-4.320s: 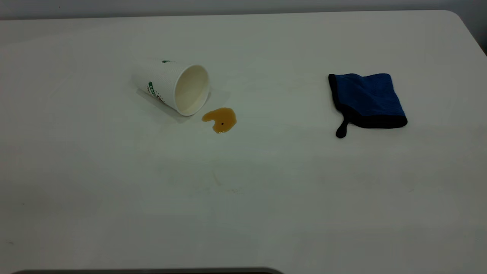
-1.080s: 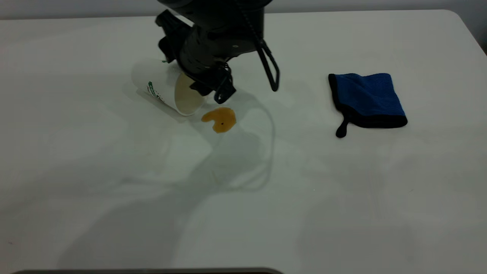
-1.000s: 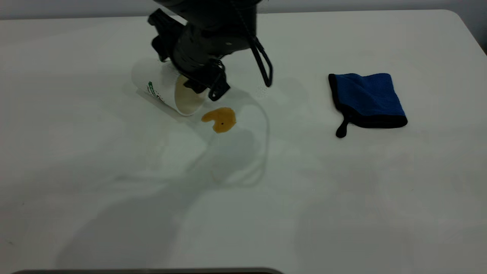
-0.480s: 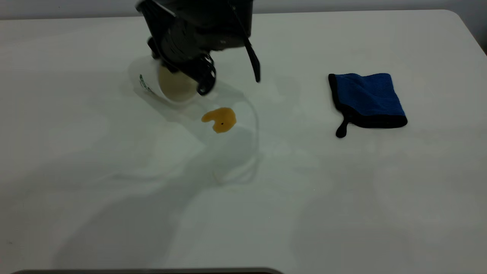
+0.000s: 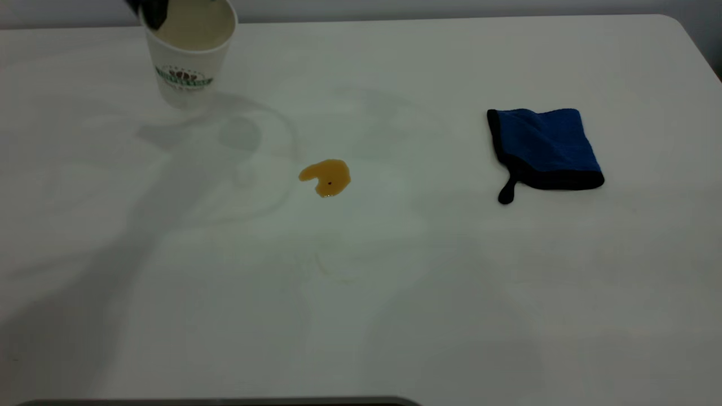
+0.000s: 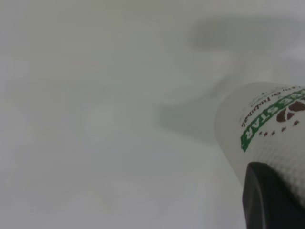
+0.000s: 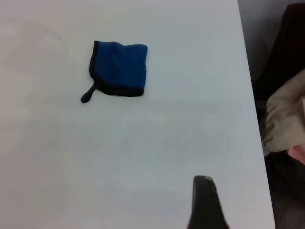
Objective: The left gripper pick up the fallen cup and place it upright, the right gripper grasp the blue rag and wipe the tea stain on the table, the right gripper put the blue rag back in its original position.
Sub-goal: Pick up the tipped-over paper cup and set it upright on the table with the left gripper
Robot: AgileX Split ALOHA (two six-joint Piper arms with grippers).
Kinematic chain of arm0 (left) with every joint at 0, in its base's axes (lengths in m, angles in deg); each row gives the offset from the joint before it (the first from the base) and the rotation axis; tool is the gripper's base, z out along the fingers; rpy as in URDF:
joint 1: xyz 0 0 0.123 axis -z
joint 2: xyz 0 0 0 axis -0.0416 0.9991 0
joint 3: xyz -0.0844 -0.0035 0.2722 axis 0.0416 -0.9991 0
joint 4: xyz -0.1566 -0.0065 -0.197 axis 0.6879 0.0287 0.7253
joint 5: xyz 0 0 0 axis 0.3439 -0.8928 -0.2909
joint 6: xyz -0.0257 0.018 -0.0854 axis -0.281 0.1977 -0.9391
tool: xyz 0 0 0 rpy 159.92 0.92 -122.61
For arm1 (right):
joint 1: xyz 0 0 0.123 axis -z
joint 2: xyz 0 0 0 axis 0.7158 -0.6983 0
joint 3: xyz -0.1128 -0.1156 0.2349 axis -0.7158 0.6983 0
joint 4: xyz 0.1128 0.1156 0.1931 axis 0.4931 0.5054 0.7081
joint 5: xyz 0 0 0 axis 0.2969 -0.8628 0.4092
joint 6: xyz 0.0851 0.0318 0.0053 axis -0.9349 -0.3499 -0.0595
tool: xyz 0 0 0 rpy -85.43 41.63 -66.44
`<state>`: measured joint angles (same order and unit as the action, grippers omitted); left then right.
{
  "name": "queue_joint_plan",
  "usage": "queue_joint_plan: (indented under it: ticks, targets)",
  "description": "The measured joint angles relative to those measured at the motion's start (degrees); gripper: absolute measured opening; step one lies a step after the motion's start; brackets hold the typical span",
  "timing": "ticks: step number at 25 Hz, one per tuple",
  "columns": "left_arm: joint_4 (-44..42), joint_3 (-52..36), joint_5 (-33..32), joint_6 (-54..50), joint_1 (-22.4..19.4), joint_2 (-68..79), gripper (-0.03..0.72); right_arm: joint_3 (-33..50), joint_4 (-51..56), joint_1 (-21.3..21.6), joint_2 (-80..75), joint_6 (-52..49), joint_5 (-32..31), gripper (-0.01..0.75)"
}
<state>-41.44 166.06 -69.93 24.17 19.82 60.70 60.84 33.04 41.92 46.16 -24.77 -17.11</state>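
The fallen cup (image 5: 189, 62) now is held upright above the far left of the table (image 5: 395, 293), its green "COFFEE STAR" logo facing the camera. My left gripper (image 5: 151, 11) is shut on the cup's rim, mostly cut off by the top of the exterior view. In the left wrist view a black finger (image 6: 271, 200) presses on the cup's textured wall (image 6: 267, 129). The tea stain (image 5: 326, 177) is an amber blotch left of the table's middle. The blue rag (image 5: 544, 146) lies folded at the right, also seen as the rag (image 7: 119, 69) from my right gripper (image 7: 205, 210), which hangs well off from it.
The table's right edge (image 7: 252, 95) runs close by my right gripper. Beyond it are a dark area and beige cloth (image 7: 286, 119). The rounded far right corner (image 5: 685, 25) shows in the exterior view.
My left gripper has lifted the cup from beside the stain, turned it upright and carried it to the far left. The rag and the stain have not moved.
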Motion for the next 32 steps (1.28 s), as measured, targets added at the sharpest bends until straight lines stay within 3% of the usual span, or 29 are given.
queue_joint_plan:
  ticks: [3,7,22,26,32]
  targets:
    - [14.99,-0.05,0.46,11.74,-5.13,0.93,-0.001,0.00,0.00,0.00,0.00,0.00,0.00,0.537]
    - [27.81,-0.05,1.38,22.45,-9.56,2.21,-0.001,0.00,0.00,0.00,0.00,0.00,0.00,0.537]
    - [29.82,-0.05,2.18,26.26,-10.21,7.85,0.026,0.00,0.00,0.00,0.00,0.00,0.00,0.537]
    - [28.90,-0.05,2.19,26.26,-10.32,7.90,0.128,0.00,0.00,0.00,0.00,0.00,0.00,0.537]
    - [28.70,-0.05,1.90,26.21,-10.42,7.72,0.406,0.00,0.00,0.00,0.00,0.00,0.00,0.537]
